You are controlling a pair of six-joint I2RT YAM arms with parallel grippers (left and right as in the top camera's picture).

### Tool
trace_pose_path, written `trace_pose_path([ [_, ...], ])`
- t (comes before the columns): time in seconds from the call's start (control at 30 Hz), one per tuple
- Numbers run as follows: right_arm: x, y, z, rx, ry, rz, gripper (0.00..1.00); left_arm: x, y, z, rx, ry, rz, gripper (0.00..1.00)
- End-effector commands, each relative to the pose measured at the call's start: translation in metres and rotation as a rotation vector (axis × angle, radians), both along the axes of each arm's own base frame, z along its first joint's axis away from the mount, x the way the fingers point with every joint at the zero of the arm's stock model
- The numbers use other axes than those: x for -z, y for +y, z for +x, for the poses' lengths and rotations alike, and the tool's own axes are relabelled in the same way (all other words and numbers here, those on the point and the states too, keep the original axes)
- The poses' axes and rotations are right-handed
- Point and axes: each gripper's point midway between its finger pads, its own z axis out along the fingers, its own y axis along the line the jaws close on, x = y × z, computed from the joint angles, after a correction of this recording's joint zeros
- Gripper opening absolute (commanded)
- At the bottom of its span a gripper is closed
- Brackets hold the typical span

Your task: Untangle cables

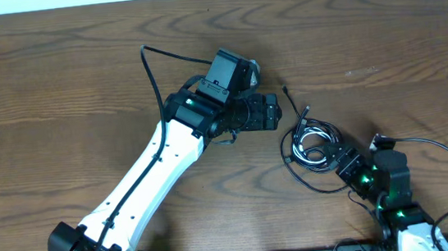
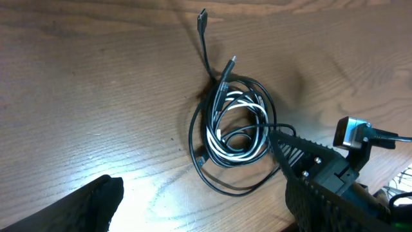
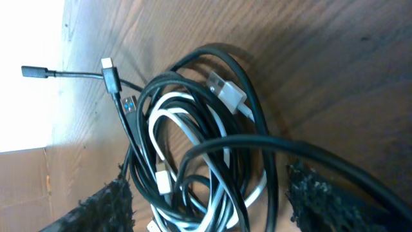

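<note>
While both grippers were close to the cables (image 1: 312, 144), the overhead view showed them as one small coil on the table (image 1: 56, 92), toward the right front. Two plug ends poked out toward the left gripper (image 1: 271, 113), which hovered beside the coil without touching it. The right gripper (image 1: 331, 150) sat at the coil's near edge. From the left wrist, we saw black cords wound around the white cord (image 2: 244, 101), with none pulled free. Only one finger (image 2: 93, 206) of that gripper showed, far off to the side with nothing against it, so we judged it spread and empty. From the right wrist, the two fingers (image 3: 106, 206) stood wide apart, straddling the loops without pinching any. We reckoned the untangling had not visibly begun, and every cord was left to be drawn out and laid apart from the others.
</note>
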Motion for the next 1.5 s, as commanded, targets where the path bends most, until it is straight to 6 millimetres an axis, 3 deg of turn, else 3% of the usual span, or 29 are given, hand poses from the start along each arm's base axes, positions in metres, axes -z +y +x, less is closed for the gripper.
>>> trace_pose_path([
  [0.0, 0.025, 0.001, -0.014, 0.007, 0.106, -0.009, 0.74, 0.002, 0.000, 0.004, -0.009, -0.002, 0.011, 0.86],
  [0.13, 0.036, 0.008, -0.015, -0.019, 0.131, -0.032, 0.68, 0.002, 0.000, 0.004, -0.009, -0.002, 0.011, 0.86],
  [0.37, 0.059, -0.002, -0.022, 0.082, 0.228, -0.045, 0.53, 0.002, 0.000, 0.004, -0.009, -0.002, 0.011, 0.86],
  [0.5, 0.055, 0.000, -0.012, 0.065, 0.180, -0.050, 0.19, 0.002, 0.000, 0.004, -0.009, -0.002, 0.011, 0.86],
  [0.6, 0.044, 0.003, -0.001, 0.023, 0.100, -0.078, 0.01, 0.002, 0.001, 0.003, -0.009, -0.001, 0.012, 0.86],
  [0.77, 0.002, 0.029, 0.024, -0.151, -0.145, -0.064, 0.01, 0.004, 0.002, 0.001, -0.009, 0.013, 0.021, 0.86],
  [0.9, -0.030, 0.054, 0.028, -0.285, -0.289, 0.008, 0.01, 0.004, 0.002, 0.001, -0.009, 0.013, 0.022, 0.86],
  [0.93, -0.047, 0.065, 0.027, -0.344, -0.354, 0.053, 0.01, 0.004, 0.002, 0.000, -0.009, 0.014, 0.021, 0.87],
  [1.07, -0.073, 0.080, 0.023, -0.422, -0.440, 0.145, 0.01, 0.004, 0.002, 0.000, -0.009, 0.014, 0.021, 0.96],
  [1.23, -0.106, 0.090, 0.016, -0.526, -0.582, 0.188, 0.01, 0.004, 0.002, 0.001, -0.009, 0.013, 0.022, 0.97],
  [1.47, -0.133, 0.100, -0.001, -0.663, -0.708, 0.223, 0.01, 0.004, 0.003, 0.001, 0.060, -0.031, 0.042, 0.98],
])
